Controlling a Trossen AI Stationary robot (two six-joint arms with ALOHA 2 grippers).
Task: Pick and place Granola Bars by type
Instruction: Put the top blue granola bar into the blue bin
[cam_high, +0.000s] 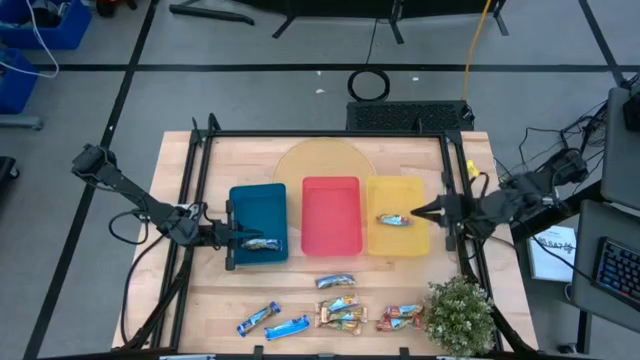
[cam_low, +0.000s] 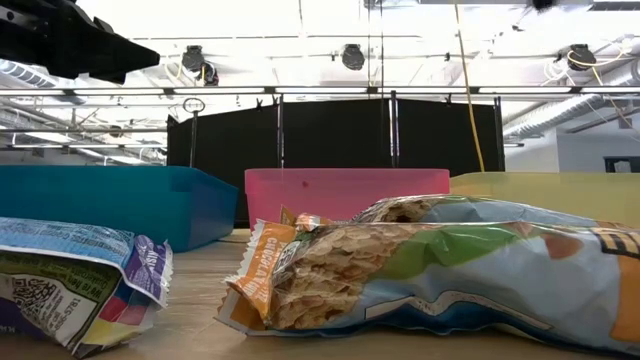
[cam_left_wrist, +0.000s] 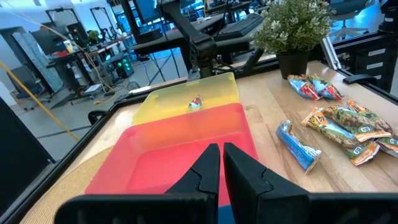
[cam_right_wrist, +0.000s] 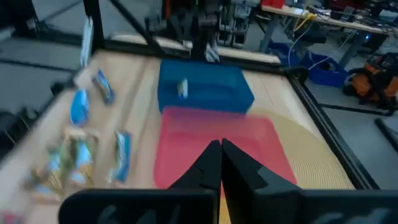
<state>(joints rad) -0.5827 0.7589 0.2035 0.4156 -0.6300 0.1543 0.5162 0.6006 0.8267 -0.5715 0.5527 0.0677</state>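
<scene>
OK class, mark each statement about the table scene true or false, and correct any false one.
1. The red tray sits between the blue tray and the yellow tray. True.
2. A bar lies in the yellow tray. True.
3. The red tray holds two bars. False: no bar shows in it.
4. The potted plant stands at the table's left edge. False: it stands at the right front corner.
5. The right tool is wide open. False: its fingers are shut, holding nothing.
6. Several bars lie loose on the wood in front of the trays. True.
</scene>
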